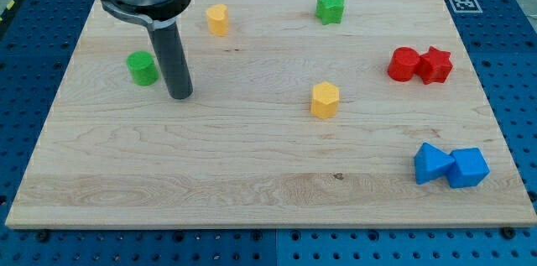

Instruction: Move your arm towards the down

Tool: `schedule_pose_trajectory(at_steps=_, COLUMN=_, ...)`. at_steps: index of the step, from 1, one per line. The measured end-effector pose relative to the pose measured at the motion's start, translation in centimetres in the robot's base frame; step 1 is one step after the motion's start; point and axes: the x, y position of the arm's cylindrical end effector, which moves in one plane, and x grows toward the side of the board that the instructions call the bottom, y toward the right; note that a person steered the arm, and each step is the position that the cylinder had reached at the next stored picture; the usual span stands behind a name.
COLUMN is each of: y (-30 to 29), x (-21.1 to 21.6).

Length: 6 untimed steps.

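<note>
Toward the upper left of the frame, my tip (179, 96), the lower end of the straight dark rod that serves as end effector, rests on the pale wooden surface (210, 165); it has no jaws, grasps nothing, and touches no block. Just to its left, apart, stands a small green cylinder block (143, 68). A yellow block (217, 19) and green star block (331, 7) sit higher up, a yellow hexagonal block (325, 99) near centre. At right, a red cylinder (404, 64) touches a red star (435, 65); lower right, two blue blocks (450, 165) touch. Blue perforated panel (512, 65) surrounds the surface.
</note>
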Motion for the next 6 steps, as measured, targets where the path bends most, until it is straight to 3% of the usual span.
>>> schedule_pose_trajectory(at_steps=2, y=-0.1, x=0.1)
schedule_pose_trajectory(at_steps=5, y=-0.1, x=11.2)
schedule_pose_trajectory(at_steps=6, y=-0.1, x=11.7)
